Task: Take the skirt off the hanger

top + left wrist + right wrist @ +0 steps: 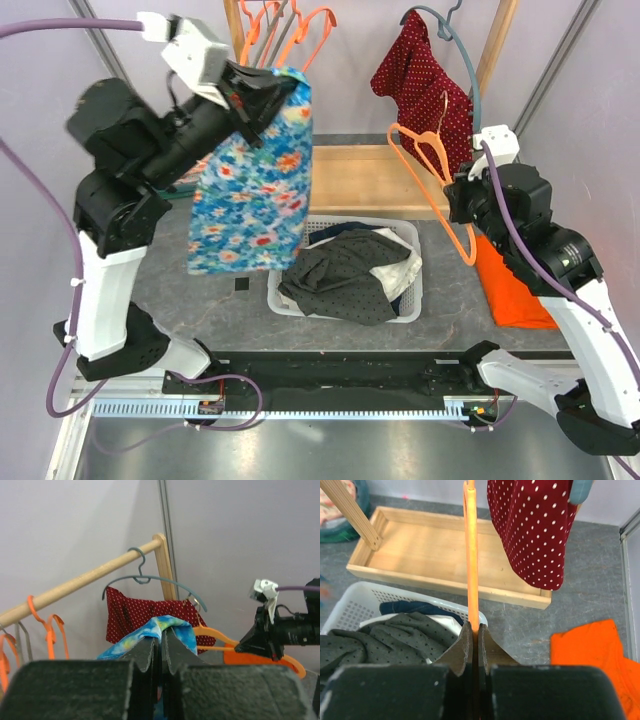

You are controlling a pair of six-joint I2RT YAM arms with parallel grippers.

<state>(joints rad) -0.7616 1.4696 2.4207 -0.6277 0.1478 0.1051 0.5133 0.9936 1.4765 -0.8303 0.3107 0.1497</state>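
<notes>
The blue floral skirt (255,185) hangs free from my left gripper (262,98), which is shut on its top edge high above the table's left side. In the left wrist view the skirt's edge (167,627) bunches over my shut jaws. My right gripper (462,195) is shut on a bare orange hanger (432,160), held apart from the skirt at the right. In the right wrist view the hanger (471,555) runs straight up from between my jaws.
A white basket (408,300) with dark and white clothes sits mid-table. A wooden rack tray (360,180) lies behind it. A red dotted garment (420,75) hangs on a grey hanger on the rail, with several orange hangers (300,30) further left. Orange cloth (510,285) lies at right.
</notes>
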